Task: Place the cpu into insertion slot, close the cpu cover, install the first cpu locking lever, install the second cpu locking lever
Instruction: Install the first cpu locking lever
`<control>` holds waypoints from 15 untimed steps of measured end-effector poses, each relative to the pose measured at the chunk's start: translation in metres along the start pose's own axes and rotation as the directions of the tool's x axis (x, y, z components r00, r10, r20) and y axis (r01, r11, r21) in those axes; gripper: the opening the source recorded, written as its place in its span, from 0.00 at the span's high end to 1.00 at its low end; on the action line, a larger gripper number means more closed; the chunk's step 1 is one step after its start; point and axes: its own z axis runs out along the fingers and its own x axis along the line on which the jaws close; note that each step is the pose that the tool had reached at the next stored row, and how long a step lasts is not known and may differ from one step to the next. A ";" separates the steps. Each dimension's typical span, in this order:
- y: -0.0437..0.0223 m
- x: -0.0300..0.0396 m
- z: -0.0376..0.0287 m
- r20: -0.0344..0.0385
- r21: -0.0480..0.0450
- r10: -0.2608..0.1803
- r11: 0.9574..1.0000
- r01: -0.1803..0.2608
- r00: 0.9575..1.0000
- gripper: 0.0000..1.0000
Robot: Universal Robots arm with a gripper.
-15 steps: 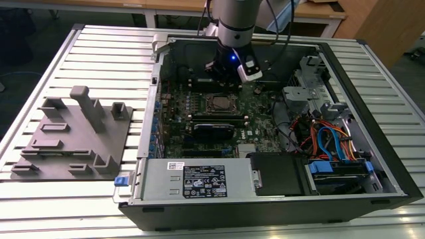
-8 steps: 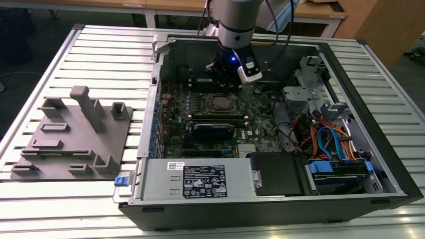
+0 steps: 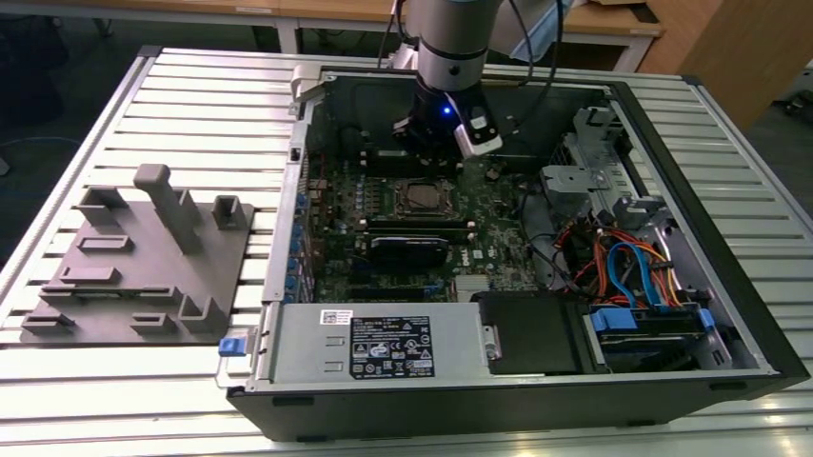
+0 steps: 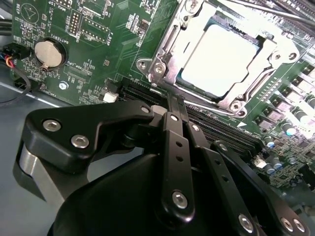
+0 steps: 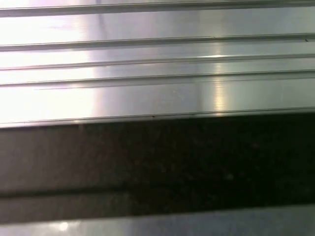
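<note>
Your tool (image 4: pixel 172 105) hangs over the motherboard with its black fingers pressed together and holding nothing, just beside the insertion slot (image 3: pixel 418 196). You can see the cpu (image 4: pixel 224 59) already seated there, with the cpu cover (image 4: pixel 165 51) closed around it, so I judge the work is at the locking levers. White print on the green board and the power supply's label are too small to read.
</note>
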 end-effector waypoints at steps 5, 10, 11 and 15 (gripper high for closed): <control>-0.0001 -0.0006 0.0010 0.001 0.010 0.000 1.000 0.000 1.000 0.90; -0.0002 -0.0009 0.0024 0.001 0.018 0.000 1.000 0.000 1.000 0.90; -0.0003 -0.0008 0.0025 0.001 0.018 0.000 1.000 0.000 1.000 0.90; -0.0001 -0.0009 0.0020 0.001 0.018 0.000 1.000 0.000 1.000 0.90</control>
